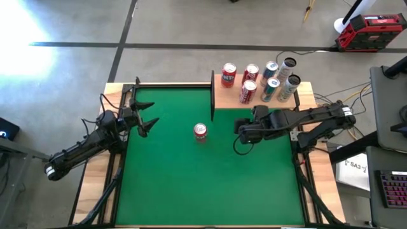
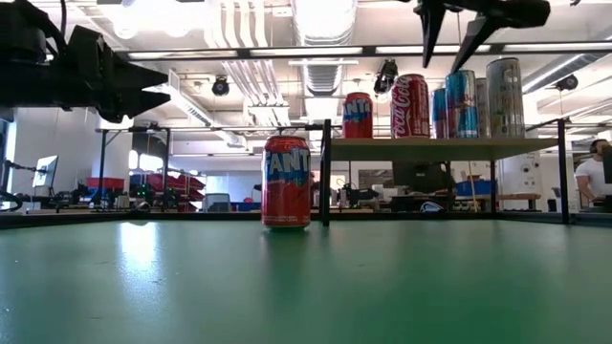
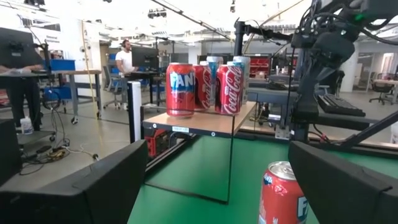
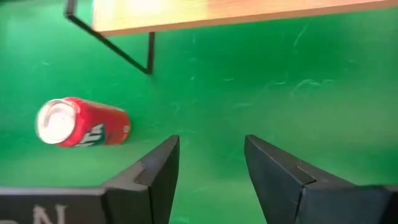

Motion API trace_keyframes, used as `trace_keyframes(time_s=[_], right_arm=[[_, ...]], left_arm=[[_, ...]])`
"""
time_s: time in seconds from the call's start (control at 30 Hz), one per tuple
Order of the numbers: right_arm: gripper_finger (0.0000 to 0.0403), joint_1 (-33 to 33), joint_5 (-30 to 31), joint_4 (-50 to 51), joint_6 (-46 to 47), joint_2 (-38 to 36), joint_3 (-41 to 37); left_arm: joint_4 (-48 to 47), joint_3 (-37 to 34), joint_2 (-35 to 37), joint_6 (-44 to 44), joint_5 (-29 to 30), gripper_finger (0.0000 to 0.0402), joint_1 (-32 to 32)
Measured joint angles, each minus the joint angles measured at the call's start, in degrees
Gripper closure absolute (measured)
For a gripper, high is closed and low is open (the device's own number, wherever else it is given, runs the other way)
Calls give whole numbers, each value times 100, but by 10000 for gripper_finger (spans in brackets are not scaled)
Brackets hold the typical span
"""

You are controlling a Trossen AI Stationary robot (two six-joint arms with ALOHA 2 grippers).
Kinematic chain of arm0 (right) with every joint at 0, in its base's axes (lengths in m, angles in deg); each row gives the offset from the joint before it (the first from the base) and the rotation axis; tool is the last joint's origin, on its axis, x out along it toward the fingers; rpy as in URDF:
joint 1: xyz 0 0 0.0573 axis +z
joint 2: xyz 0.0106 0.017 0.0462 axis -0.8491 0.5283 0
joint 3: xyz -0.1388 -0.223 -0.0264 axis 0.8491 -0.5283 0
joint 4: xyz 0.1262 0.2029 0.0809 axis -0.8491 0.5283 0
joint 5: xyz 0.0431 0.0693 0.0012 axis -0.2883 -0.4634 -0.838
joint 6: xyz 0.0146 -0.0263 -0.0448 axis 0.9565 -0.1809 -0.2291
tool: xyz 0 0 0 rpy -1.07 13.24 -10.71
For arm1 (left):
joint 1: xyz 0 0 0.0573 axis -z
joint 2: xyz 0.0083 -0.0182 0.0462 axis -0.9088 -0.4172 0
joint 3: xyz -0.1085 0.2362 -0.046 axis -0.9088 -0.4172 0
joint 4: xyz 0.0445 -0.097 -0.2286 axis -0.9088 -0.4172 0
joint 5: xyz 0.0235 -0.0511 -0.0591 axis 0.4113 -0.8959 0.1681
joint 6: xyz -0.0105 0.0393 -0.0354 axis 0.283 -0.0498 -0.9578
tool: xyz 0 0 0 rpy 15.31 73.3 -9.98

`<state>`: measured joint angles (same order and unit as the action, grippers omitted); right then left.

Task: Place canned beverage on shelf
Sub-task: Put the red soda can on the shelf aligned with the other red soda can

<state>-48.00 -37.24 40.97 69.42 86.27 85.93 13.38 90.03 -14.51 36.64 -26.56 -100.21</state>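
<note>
A red Fanta can (image 1: 200, 131) (image 2: 286, 182) stands upright on its base on the green felt, left of the shelf. The shelf (image 1: 224, 97) (image 2: 440, 148) is a light-wood board on thin black posts at the table's far right, and several cans stand on it. My right gripper (image 1: 240, 132) (image 4: 211, 155) hangs above the felt in front of the shelf, right of the can. It slants down, its fingers apart with nothing between them. My left gripper (image 1: 150, 124) (image 3: 217, 186) waits open at the table's left edge, pointing toward the can (image 3: 283, 193).
On the shelf stand a Fanta can (image 3: 181, 89), Coca-Cola cans (image 3: 229, 88) and tall blue-and-silver cans (image 1: 280, 86). A black post (image 2: 325, 172) marks the shelf's near left corner. A red toolbox (image 1: 370, 32) sits on the floor beyond the table. People work in the room behind (image 3: 127, 59).
</note>
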Motion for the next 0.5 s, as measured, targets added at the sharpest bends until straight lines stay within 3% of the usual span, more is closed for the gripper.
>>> trace_keyframes(time_s=[0.3, 0.5], right_arm=[[227, -2, 267, 100, -57, 15, 187], [196, -62, 679, 139, -210, -16, 189]], left_arm=[[9, 0, 4, 0, 0, 29, 0], [11, 0, 7, -1, 1, 29, 2]])
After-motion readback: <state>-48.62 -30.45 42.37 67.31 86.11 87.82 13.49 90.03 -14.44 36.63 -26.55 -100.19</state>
